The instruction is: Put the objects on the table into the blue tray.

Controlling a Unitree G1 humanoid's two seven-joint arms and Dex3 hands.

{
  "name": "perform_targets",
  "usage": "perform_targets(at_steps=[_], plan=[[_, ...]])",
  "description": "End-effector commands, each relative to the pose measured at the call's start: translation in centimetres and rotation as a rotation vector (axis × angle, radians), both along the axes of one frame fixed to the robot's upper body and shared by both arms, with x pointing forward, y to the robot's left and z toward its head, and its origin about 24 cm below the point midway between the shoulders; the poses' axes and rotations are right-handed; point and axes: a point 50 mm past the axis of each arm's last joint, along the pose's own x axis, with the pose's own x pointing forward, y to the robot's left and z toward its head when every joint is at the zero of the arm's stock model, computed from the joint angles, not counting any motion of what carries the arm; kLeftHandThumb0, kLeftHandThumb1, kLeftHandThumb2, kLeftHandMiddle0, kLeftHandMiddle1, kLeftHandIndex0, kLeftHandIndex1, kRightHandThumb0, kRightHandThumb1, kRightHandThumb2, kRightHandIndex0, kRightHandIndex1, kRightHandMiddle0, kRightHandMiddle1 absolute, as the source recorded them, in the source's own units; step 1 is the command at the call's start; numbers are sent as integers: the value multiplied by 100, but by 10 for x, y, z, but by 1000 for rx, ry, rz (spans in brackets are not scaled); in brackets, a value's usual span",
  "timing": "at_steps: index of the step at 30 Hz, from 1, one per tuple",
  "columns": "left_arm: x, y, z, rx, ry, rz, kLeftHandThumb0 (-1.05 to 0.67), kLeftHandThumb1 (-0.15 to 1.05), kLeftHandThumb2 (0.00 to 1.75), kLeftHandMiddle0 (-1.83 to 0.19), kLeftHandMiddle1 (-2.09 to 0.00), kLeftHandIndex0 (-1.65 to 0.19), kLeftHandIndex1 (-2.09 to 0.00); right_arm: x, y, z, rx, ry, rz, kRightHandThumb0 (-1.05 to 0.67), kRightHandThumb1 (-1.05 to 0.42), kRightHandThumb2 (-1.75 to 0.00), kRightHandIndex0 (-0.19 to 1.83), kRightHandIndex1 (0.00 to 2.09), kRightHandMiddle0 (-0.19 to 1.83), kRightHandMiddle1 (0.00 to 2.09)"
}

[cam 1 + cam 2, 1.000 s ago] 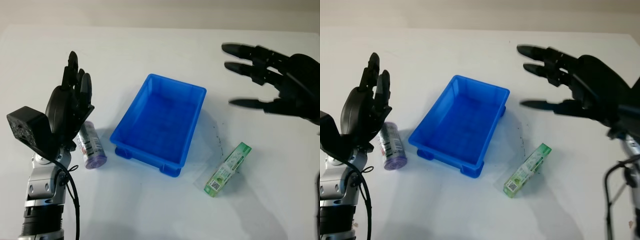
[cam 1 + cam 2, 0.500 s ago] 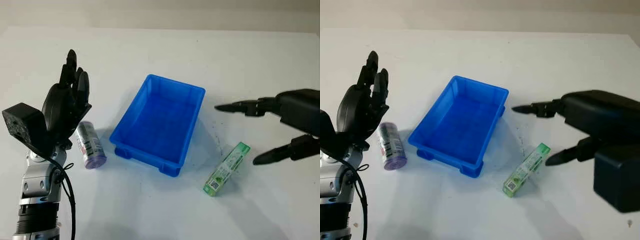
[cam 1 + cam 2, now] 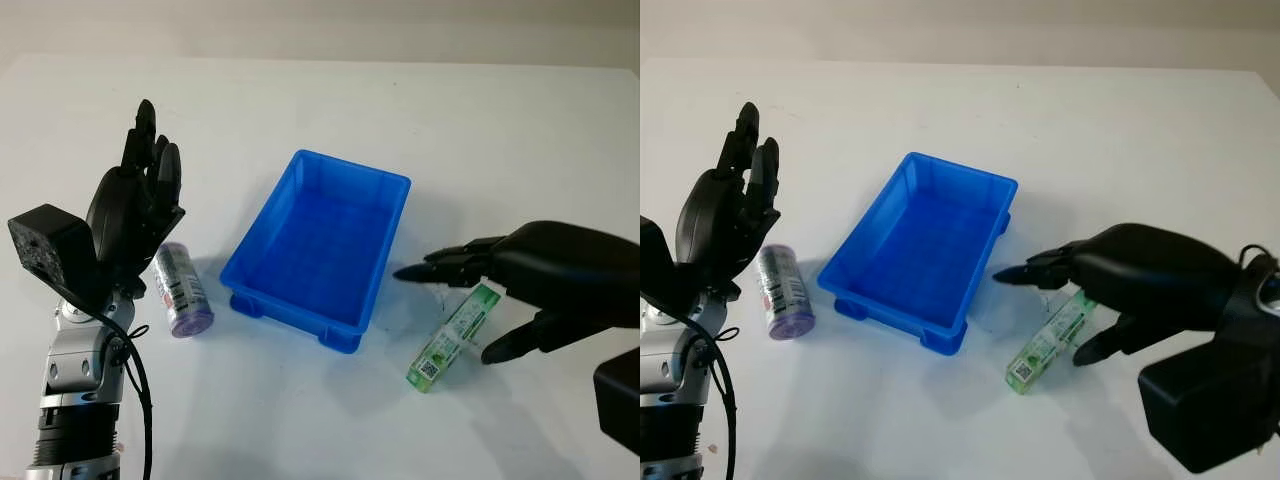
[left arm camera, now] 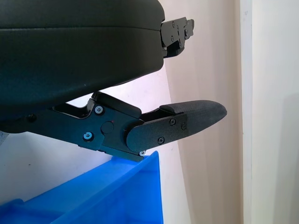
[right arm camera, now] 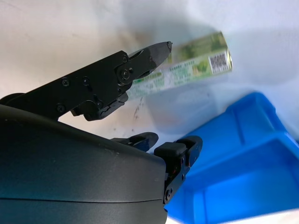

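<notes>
right of blue tray (image 3: 318, 250) | green box (image 3: 455, 338) under right hand (image 3: 545, 290); hand open, holding nothing

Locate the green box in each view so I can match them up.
Left eye view: green box, right of the blue tray, under the open right hand.
Right eye view: same spot.
Right wrist view: beyond the fingers.
Left wrist view: not in it.
Shared landmark: the blue tray.

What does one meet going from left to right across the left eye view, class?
Left hand held open → purple can lying on its side → blue tray → green box → right hand, open over the box.
</notes>
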Motion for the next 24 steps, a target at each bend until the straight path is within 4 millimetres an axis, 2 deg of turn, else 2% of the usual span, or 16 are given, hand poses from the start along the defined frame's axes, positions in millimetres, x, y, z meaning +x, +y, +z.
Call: perform_targets(at_steps=[1, 8, 11, 12, 14, 16, 18, 21, 24], plan=[[-1, 0, 2, 9, -14, 4, -68, 105, 65, 19, 0, 19, 0, -1, 1, -7, 0, 16, 16, -31, -78, -6, 45, 10, 47, 8], [-1, 1, 1, 9, -12, 1, -68, 105, 65, 19, 0, 19, 0, -5, 3, -22, -8, 36, 29, -30, -77, -5, 59, 17, 59, 13], [-1, 2, 2, 1, -10, 2, -68, 105, 64, 19, 0, 19, 0, -7, 3, -26, -14, 18, 46, -30, -76, -5, 67, 23, 65, 17], [-1, 2, 2, -3, -12, 3, -68, 105, 65, 19, 0, 19, 0, -7, 2, -27, -17, 12, 51, -30, -77, -5, 68, 31, 66, 24], [-2, 3, 3, -5, -15, 2, -67, 105, 65, 19, 0, 19, 0, -9, 2, -29, -20, -16, 69, -31, -78, -5, 45, 95, 46, 82], [-2, 3, 3, 0, -17, 3, -67, 105, 65, 19, 0, 19, 0, -10, 1, -33, 2, -72, 96, -34, -76, -5, 35, 153, 39, 132], [-3, 4, 3, 8, -18, 3, -67, 105, 65, 19, 0, 19, 0, -13, 0, -38, 21, -149, 126, -39, -76, -5, 36, 174, 39, 153], [-3, 4, 2, 6, -26, 2, -65, 105, 65, 19, 0, 19, 0, -17, -3, -49, 38, -279, 187, -47, -80, -6, 49, 181, 42, 163], [-3, 6, 2, 18, -24, 1, -65, 105, 64, 19, 0, 19, 0, -17, -7, -58, 65, -397, 217, -56, -87, -6, 59, 205, 46, 199]])
